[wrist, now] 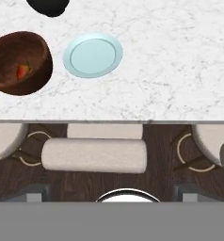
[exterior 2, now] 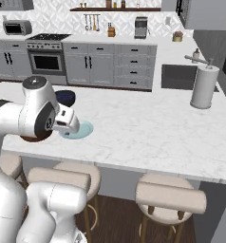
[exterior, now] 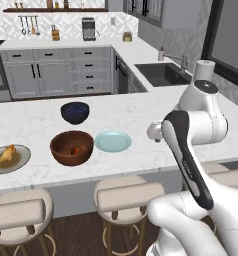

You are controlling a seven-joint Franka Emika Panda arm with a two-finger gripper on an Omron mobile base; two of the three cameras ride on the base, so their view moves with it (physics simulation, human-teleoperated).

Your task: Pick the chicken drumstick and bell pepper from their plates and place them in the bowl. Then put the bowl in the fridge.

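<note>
The reddish-brown wooden bowl (exterior: 71,158) (wrist: 42,70) stands near the counter's front edge with the red bell pepper (exterior: 76,149) (wrist: 22,70) lying inside it. Right of the bowl, the light teal plate (exterior: 113,141) (wrist: 92,55) (exterior 2: 82,129) is bare. At the far left, the golden chicken drumstick (exterior: 6,155) lies on the grey plate (exterior: 25,156). My gripper (exterior: 154,134) (exterior 2: 71,129) hangs above the counter's front edge, right of the teal plate; it is open and holds nothing. The fridge is out of view.
A dark blue bowl (exterior: 74,112) (wrist: 48,5) sits behind the wooden bowl. Padded stools (exterior: 122,196) (wrist: 94,154) line the counter's front. A sink (exterior: 163,74) and a paper towel roll (exterior 2: 204,88) are at the far right.
</note>
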